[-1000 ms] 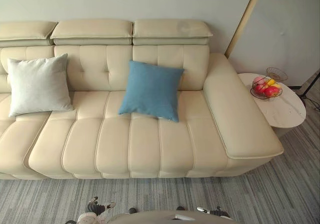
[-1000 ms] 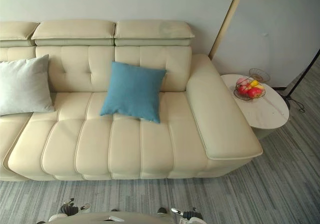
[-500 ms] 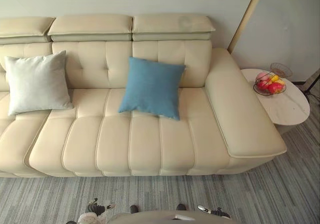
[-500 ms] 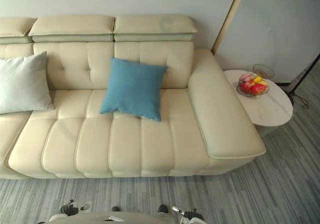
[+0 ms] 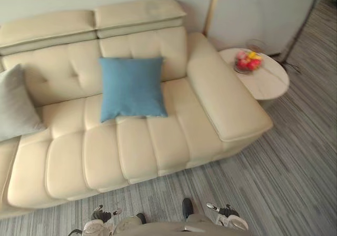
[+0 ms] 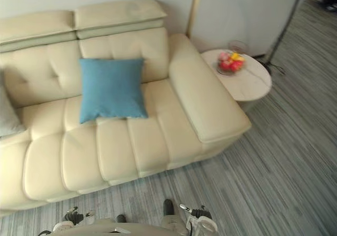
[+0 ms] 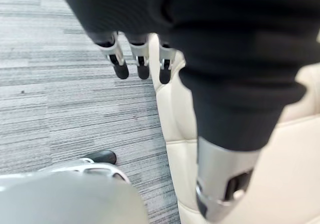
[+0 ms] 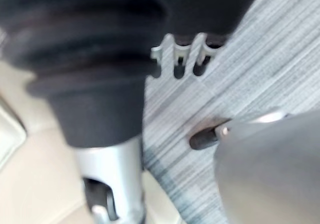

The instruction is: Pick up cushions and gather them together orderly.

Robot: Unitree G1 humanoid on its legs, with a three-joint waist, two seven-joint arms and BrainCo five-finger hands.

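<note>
While the left robot hand [image 7: 141, 59] and right robot hand [image 8: 176, 49] hang released and empty over the striped carpet [image 5: 274, 183], a blue cushion [image 5: 131, 87] leans against the cream sofa's [image 5: 158, 141] backrest. Well apart, a grey cushion [image 5: 16, 109] sits further left. Beyond the armrest, a fruit bowl [image 5: 247, 62] stands on a round tabletop [image 5: 266, 83].

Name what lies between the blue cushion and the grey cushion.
Nothing: just bare sofa between the blue cushion and grey cushion, in the left eye view.
</note>
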